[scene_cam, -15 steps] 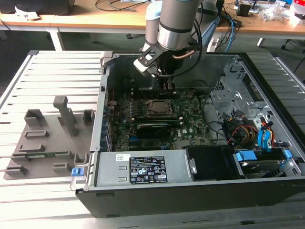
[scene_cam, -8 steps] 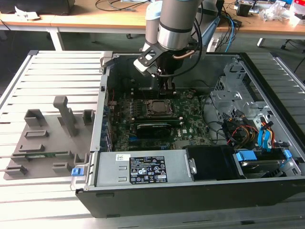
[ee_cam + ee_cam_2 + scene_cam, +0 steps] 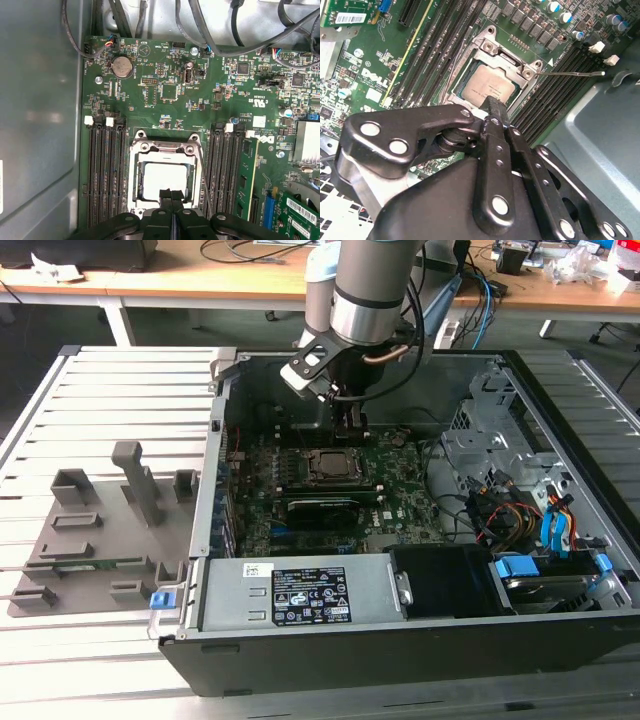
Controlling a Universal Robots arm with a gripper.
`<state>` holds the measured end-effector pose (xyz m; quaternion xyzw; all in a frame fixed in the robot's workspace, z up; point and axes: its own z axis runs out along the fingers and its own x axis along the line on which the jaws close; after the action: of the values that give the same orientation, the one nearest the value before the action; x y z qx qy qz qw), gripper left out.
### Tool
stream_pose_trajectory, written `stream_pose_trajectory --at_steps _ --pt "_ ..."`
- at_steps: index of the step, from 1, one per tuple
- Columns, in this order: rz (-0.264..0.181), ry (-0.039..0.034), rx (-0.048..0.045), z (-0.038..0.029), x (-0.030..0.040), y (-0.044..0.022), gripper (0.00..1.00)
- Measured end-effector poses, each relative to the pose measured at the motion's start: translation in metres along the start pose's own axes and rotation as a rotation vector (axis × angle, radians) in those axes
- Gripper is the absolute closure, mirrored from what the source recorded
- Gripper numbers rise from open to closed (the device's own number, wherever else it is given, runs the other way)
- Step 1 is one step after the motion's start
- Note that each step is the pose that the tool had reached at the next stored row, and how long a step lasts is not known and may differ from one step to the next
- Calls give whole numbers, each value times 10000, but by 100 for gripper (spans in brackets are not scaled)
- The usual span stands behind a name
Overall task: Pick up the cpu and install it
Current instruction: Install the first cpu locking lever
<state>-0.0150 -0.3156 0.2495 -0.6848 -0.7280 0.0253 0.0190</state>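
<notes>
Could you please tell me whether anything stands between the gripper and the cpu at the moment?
Nothing visible does. In the first wrist view the cpu lies inside the socket's metal frame with its pale top bare, and the shut gripper hangs close over one edge of it.

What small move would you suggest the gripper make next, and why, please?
Probably a short straight lift: the cpu already lies flat inside the socket, and the gripper, fingers together, hangs at its edge, apparently holding nothing.
</notes>
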Motion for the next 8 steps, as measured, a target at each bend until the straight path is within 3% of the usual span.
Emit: stream_pose_trajectory --at_steps 5,8 --pt "-536 -34 -3 0 0 0 89" --pt "-1287 -81 -9 0 0 0 89"
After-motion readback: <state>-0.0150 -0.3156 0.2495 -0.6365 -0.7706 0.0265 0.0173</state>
